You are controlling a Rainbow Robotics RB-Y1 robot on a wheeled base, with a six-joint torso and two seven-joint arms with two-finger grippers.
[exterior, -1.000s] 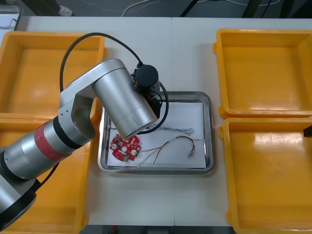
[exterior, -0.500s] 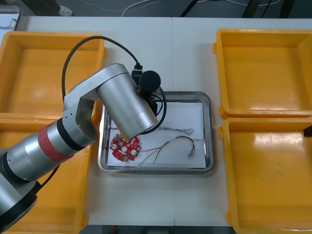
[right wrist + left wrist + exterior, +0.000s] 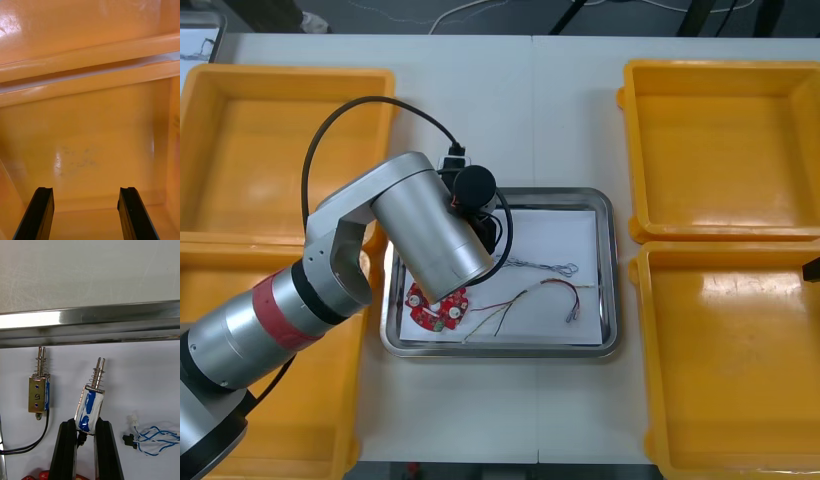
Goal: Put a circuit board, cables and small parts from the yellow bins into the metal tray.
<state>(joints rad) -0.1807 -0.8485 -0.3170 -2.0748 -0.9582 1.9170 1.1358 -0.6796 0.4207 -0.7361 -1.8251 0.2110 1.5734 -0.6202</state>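
"While the arm hangs there, what's my left gripper [image 3: 85, 423] got?"

"It's pinched tight on a small metal part [image 3: 89, 408] over the metal tray [image 3: 90, 320]'s white inside, on the light table [image 3: 510, 100]. I see my right gripper [image 3: 86, 189] spread wide above a yellow bin [image 3: 90, 131]."

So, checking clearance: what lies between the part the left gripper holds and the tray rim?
Nothing; the left wrist view shows bare white floor between the small metal part and the tray rim.
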